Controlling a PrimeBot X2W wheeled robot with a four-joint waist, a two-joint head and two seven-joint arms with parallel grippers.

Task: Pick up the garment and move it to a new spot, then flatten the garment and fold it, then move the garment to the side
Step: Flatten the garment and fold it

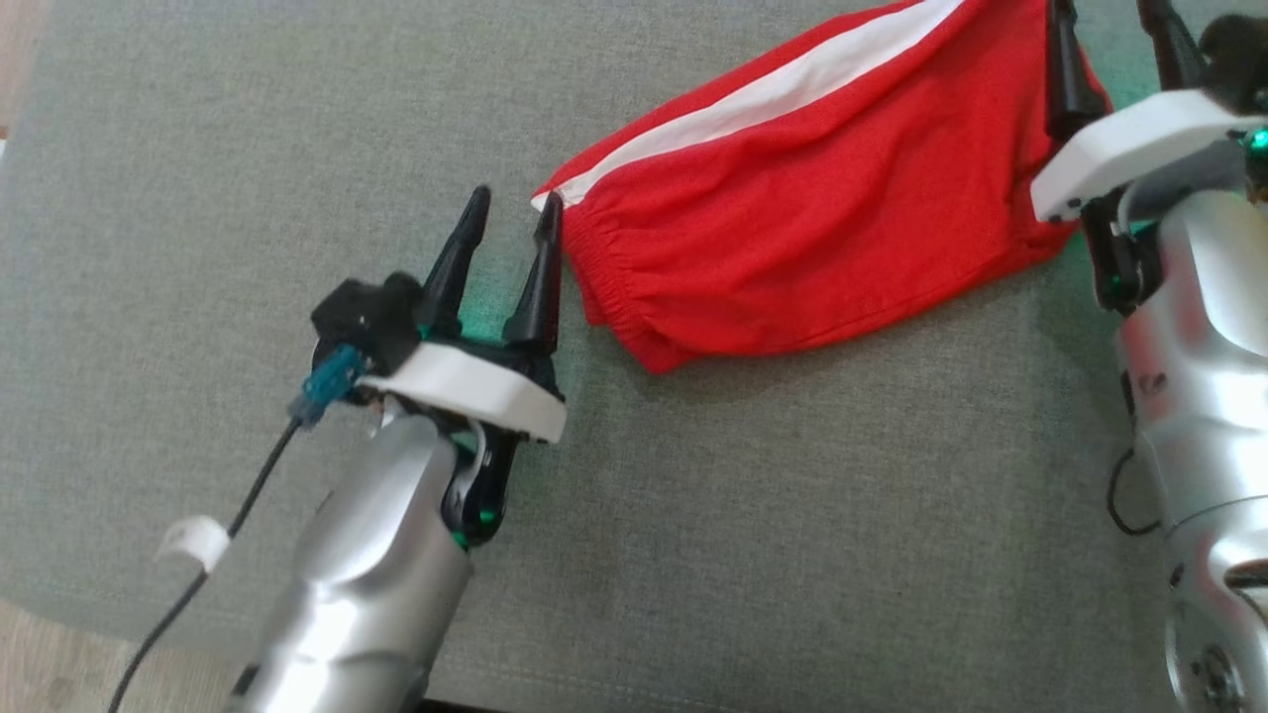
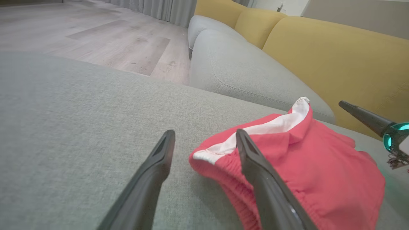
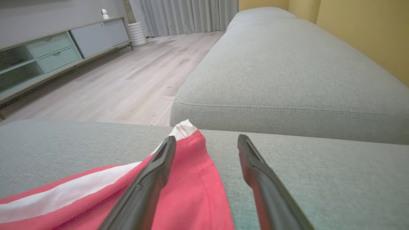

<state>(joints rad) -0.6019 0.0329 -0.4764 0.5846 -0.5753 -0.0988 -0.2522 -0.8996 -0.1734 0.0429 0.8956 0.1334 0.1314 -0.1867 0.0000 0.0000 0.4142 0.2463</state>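
Note:
The garment [image 1: 802, 238] is a pair of red shorts with a white side stripe, lying fairly flat on the grey cushion [image 1: 248, 178]. My left gripper [image 1: 515, 208] stands open at its elastic waistband end, one fingertip touching the corner. In the left wrist view the garment [image 2: 303, 172] lies under and beside the right-hand finger [image 2: 258, 169], nothing between the jaws. My right gripper [image 1: 1114, 20] is open at the garment's far right end. In the right wrist view the garment [image 3: 191, 198] lies beneath the left finger [image 3: 153, 179], its white-tipped corner sticking up.
A second grey sofa seat [image 3: 287, 73] with yellow back cushions [image 2: 335, 57] lies beyond a gap. Wooden floor [image 3: 121, 83], a low pale cabinet [image 3: 48, 54] and curtains [image 3: 188, 16] sit further off. The cushion's front edge [image 1: 79, 614] runs at the lower left.

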